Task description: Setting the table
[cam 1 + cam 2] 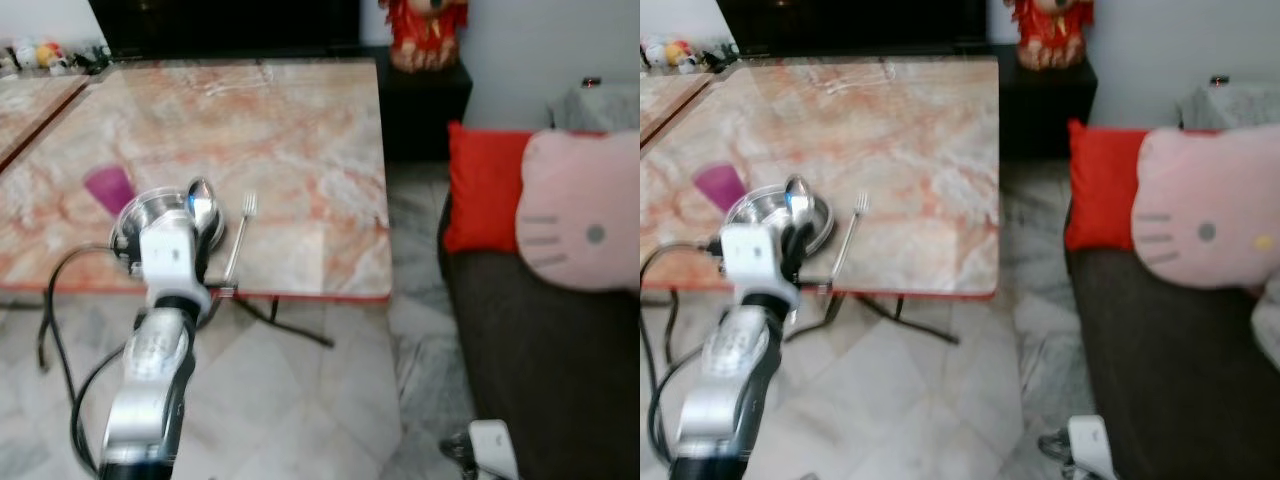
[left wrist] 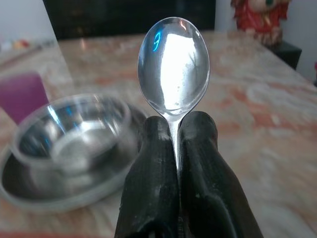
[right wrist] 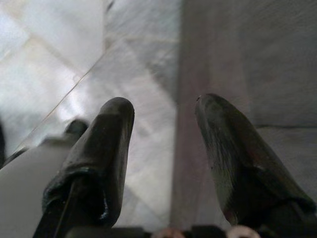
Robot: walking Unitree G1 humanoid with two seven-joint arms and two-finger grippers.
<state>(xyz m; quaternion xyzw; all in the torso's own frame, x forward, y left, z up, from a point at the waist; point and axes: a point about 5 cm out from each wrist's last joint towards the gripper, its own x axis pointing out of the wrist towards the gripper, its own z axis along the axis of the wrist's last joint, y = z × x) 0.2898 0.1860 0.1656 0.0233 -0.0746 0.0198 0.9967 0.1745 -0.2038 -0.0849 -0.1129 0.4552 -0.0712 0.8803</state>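
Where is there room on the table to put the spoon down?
Bare marble lies right of the fork to the table edge, and across the far half. It is crowded around the steel bowl and purple cup, where the left gripper holds the spoon.

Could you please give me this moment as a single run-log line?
left gripper: shut on spoon, beside bowl | fork: on table | right gripper: open, idle over floor

A red cushion [image 1: 483,188] and pink cat-face pillow [image 1: 583,210] sit on the dark sofa [image 1: 545,370] at three o'clock (a red figurine [image 1: 427,32] at one).
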